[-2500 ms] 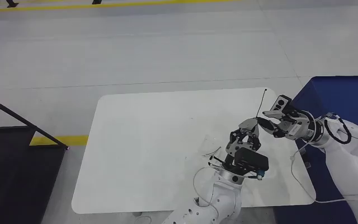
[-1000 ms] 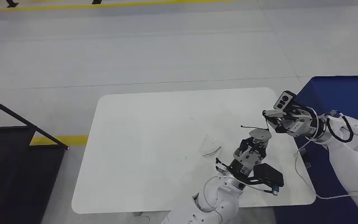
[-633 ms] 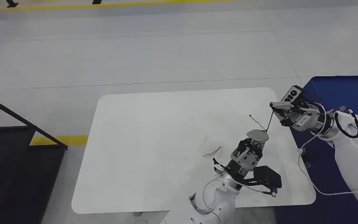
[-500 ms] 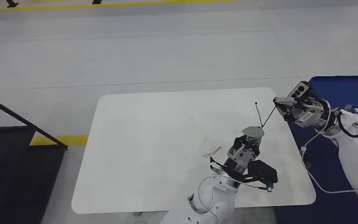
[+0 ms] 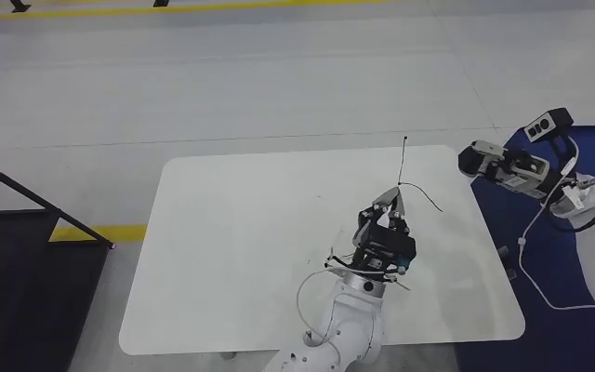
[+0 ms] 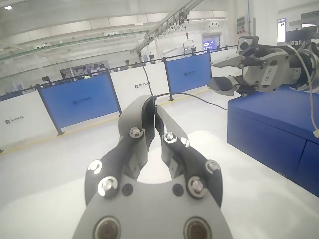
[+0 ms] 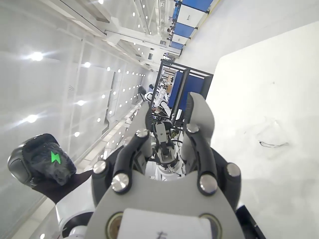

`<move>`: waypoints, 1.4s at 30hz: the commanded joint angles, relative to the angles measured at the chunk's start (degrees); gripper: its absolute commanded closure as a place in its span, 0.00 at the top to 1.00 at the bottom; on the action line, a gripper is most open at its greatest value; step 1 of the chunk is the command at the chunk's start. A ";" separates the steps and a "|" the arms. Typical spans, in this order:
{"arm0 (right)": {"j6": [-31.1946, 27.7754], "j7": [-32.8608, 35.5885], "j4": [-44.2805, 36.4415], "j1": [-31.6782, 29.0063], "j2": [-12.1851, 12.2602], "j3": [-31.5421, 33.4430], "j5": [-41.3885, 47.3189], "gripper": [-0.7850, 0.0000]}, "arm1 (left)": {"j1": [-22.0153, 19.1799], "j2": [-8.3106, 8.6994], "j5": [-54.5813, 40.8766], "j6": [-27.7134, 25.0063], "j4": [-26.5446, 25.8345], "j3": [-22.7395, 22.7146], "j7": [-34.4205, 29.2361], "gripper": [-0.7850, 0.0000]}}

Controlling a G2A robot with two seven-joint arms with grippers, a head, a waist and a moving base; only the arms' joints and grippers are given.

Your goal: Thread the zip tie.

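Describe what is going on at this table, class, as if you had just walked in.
The left claw is shut on a thin black zip tie, holding it above the white table with both ends sticking out. The right claw is open and empty, near the table's edge, apart from the tie. Whether it is threaded cannot be told.

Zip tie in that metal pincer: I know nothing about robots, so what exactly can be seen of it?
The zip tie is a thin black strap, seemingly plastic, held above the white table. The left gripper is shut on it, pinching it at its fingertips. From there one stretch sticks out nearly straight; another trails off in a gentle curve toward the open right gripper, which does not touch it. Whether it is threaded cannot be told.
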 commanded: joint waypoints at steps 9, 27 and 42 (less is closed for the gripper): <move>-35.18 -48.48 -19.18 -16.16 -1.65 10.96 -52.40 1.00 | 0.09 0.14 0.73 1.55 0.45 0.10 -4.84 0.00; -42.91 -85.35 -30.36 -22.14 -3.08 15.83 -115.84 1.00 | 0.44 0.52 2.41 1.24 -1.34 0.25 -5.17 0.00; -44.31 -89.04 -30.35 -24.30 -3.47 11.11 -125.95 0.59 | 1.08 1.50 6.81 1.82 -2.09 2.42 -6.28 0.00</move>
